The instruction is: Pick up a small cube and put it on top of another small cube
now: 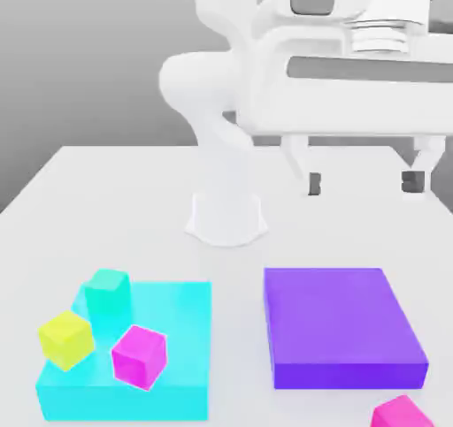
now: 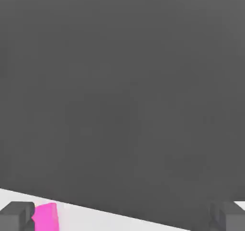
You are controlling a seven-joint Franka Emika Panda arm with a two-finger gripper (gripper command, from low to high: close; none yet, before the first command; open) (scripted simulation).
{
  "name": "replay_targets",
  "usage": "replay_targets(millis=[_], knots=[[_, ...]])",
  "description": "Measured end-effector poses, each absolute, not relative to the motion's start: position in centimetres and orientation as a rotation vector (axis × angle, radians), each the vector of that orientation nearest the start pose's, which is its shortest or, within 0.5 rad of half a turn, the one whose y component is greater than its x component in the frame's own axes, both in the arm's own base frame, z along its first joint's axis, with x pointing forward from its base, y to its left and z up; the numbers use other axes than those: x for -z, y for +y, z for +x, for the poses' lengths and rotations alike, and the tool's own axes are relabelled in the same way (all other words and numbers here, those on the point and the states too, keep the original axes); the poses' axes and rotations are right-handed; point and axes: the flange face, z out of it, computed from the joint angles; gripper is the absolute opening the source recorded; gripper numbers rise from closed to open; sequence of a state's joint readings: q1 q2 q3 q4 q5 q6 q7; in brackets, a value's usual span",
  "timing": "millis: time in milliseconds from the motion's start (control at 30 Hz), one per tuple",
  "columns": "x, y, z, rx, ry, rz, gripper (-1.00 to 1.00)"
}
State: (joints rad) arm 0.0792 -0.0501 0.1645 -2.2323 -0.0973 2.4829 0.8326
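Exterior view: your hand [image 1: 363, 183] hangs high above the desk [image 1: 124, 204], fingers spread wide, nothing between them. The white arm base [image 1: 226, 217] stands at 12 o'clock from the two slabs. You have one cyan slab [image 1: 172, 363] at 7 o'clock on the desk, carrying three small cubes: one teal cube [image 1: 108, 294], one yellow cube [image 1: 66, 339], and one magenta cube [image 1: 139, 356], all close together, none stacked. One purple slab [image 1: 341, 326] lies at 5 o'clock, its top bare. The hot-pink cube [image 1: 403, 414] sits on the desk just beyond the purple slab's near corner, cut by the frame edge.

Hand view: two dark fingertips [image 2: 16, 215] stand far apart. The hot-pink cube [image 2: 46, 217] shows just beside one fingertip, on the white desk.
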Motion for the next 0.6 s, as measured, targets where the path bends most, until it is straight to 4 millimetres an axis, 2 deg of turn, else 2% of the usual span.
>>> replay_targets(millis=[200, 400, 533, 567, 600], knots=[[-31.9, 17.2, 53.5, 0.252, 0.672, -3.017, 0.00], [-21.3, 21.0, 51.9, 0.037, 0.559, -3.086, 0.00], [-15.0, 21.6, 51.6, 0.002, 0.542, -3.094, 0.00], [-13.7, 21.6, 51.5, 0.001, 0.541, -3.094, -1.00], [-13.7, 21.6, 51.5, 0.001, 0.541, -3.094, -1.00]])
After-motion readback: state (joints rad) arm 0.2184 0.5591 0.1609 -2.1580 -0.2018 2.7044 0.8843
